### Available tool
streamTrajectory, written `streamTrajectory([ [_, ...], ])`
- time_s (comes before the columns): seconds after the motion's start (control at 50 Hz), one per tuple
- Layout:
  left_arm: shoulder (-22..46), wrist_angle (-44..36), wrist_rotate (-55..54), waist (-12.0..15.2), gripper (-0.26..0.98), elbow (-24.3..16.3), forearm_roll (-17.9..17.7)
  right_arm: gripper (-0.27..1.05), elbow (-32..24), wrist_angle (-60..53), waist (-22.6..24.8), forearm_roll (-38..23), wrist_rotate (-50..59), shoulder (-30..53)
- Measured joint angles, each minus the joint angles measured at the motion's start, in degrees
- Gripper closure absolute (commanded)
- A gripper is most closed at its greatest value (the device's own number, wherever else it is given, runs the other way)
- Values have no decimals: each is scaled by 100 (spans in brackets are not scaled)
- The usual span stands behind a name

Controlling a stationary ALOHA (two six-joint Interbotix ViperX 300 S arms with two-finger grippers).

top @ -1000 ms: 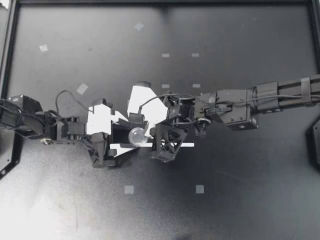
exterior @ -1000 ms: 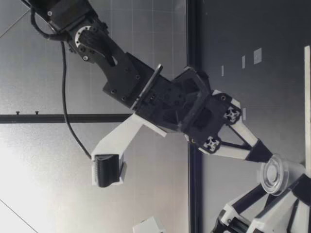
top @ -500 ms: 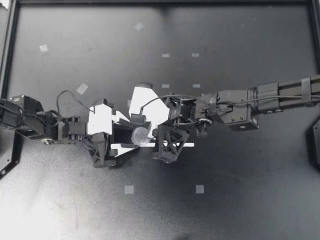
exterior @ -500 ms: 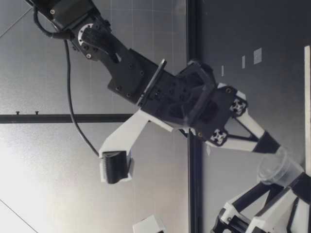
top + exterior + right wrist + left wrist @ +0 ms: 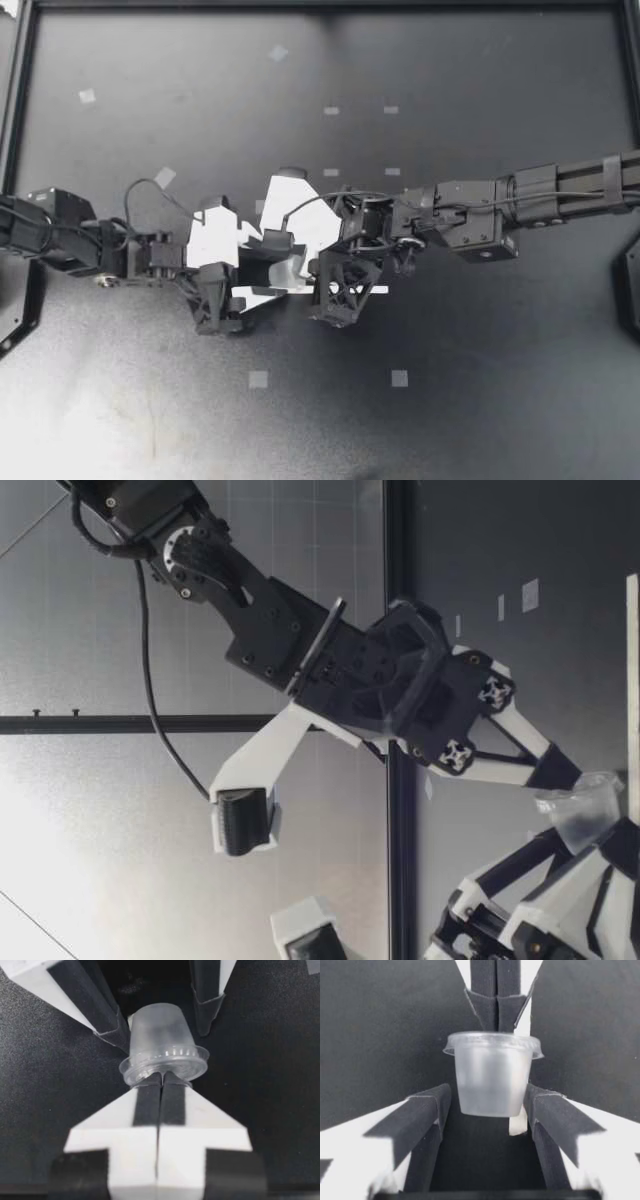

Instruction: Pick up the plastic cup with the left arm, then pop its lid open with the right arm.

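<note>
Where arms meet mid-table: left gripper [image 5: 270,275] spread, ribbed black pads flanking cup [image 5: 492,1077], no grip. Cup small, translucent plastic, tapered, flanged rim. Right gripper [image 5: 300,272] pinched tight on cup rim. Matte black table [image 5: 450,400], open room all sides; white tape squares [image 5: 258,379] scattered.

Small translucent plastic cup [image 5: 492,1072] — empty, tilted, held aloft
</note>
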Motion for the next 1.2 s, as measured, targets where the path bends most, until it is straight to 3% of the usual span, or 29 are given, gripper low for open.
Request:
streamTrajectory([
  [0.34, 0, 26, 18, 9, 34, -35, 9, 91, 70, 0, 0, 0, -9, 0],
  [0.56, -9, 149, 26, 9, 36, -88, 18, 91, 123, 141, 0, 0, 9, -53],
  [0.68, -141, 202, 35, 9, 37, 18, 26, 89, 352, 413, 0, 35, 158, -624],
  [0.78, -413, 167, 53, 9, 39, 105, 18, 79, 703, 422, 0, 220, 360, -1380],
  [0.86, -747, -9, 158, 9, 41, 123, 18, 63, 1072, 149, 0, 501, 475, -1960],
  [1.04, -1362, -1020, 615, 9, 43, 185, 18, 7, 2408, -1775, 79, 1872, 747, -3015],
  [1.2, -1415, -2320, 993, 9, 43, 299, 0, 7, 3507, -4034, 545, 2637, 1661, -3727],
])
